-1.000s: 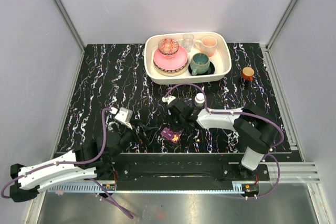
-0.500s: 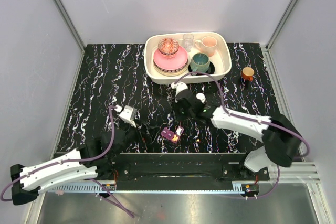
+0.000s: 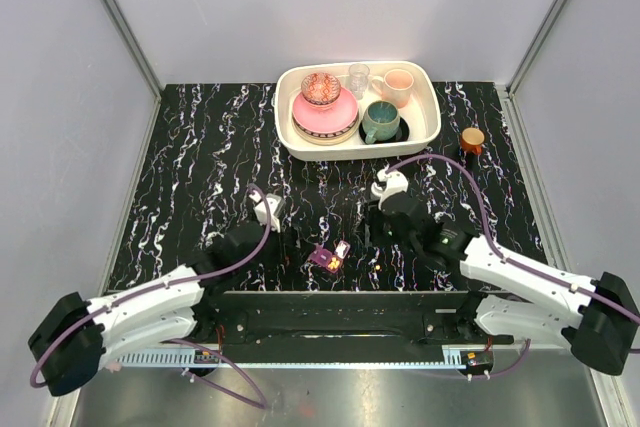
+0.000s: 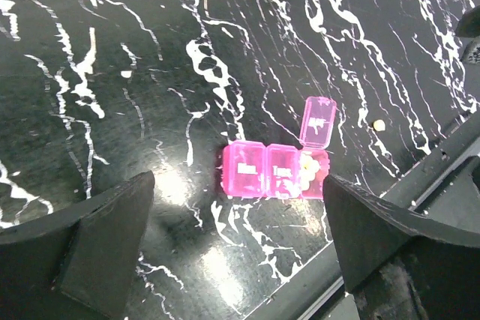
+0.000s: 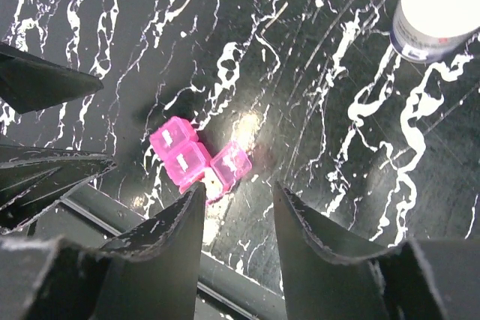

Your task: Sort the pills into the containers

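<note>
The magenta pill box point(image 3: 325, 258) lies near the table's front edge, its containers in a short row. One end lid point(image 4: 319, 120) stands open over a compartment holding pale yellowish pills point(image 4: 310, 173). The other compartments point(image 4: 259, 169) are closed. One loose pill point(image 4: 379, 124) lies on the table to the right of the box point(image 3: 378, 267). My left gripper point(image 3: 250, 244) is open wide, left of the box point(image 4: 276, 171) and short of it. My right gripper point(image 5: 238, 189) is open with nothing between its fingers, just right of the box point(image 5: 196, 157).
A white bottle point(image 5: 439, 5) stands behind the right gripper. A cream tray point(image 3: 436, 117) of crockery sits at the back, a small brown orange-lidded jar point(image 3: 472, 139) to its right. The black front rail point(image 3: 330, 302) runs just below the box.
The right arm pulled back from the box and swung right, its jaws parting. The box's end lid now stands open. The left arm reached forward and right toward the box.
</note>
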Controlling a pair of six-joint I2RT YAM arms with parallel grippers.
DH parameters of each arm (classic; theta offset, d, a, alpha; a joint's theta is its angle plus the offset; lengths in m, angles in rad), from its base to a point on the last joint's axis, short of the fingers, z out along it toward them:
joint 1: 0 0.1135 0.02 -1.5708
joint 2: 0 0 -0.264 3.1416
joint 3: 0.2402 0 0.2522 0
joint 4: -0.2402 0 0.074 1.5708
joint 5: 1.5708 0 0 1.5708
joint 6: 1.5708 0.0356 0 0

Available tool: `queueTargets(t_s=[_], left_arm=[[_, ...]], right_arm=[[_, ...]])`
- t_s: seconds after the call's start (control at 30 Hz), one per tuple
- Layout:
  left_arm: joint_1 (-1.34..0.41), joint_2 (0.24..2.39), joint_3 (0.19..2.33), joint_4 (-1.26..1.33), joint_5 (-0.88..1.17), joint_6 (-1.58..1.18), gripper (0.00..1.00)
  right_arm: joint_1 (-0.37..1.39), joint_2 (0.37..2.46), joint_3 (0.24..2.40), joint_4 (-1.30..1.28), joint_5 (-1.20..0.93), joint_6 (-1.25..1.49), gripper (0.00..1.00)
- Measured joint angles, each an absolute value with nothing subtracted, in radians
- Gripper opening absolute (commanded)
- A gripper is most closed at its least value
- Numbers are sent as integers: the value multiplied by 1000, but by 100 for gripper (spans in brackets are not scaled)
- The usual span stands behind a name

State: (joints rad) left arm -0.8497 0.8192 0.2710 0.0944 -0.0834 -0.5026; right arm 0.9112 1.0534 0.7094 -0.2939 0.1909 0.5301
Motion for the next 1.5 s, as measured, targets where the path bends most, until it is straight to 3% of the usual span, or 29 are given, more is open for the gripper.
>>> queueTargets(t_s=[0.3, 0.87, 1.5], left_arm=[[-846, 1011, 267, 266, 45, -502, 99], [-845, 1223, 246, 440, 74, -509, 95], [-844, 1240, 247, 448, 83, -506, 76]], right_arm=[[911, 1009, 667, -336, 193, 589, 47], [911, 982, 657, -345, 194, 608, 47], [910, 961, 653, -366, 203, 609, 46]])
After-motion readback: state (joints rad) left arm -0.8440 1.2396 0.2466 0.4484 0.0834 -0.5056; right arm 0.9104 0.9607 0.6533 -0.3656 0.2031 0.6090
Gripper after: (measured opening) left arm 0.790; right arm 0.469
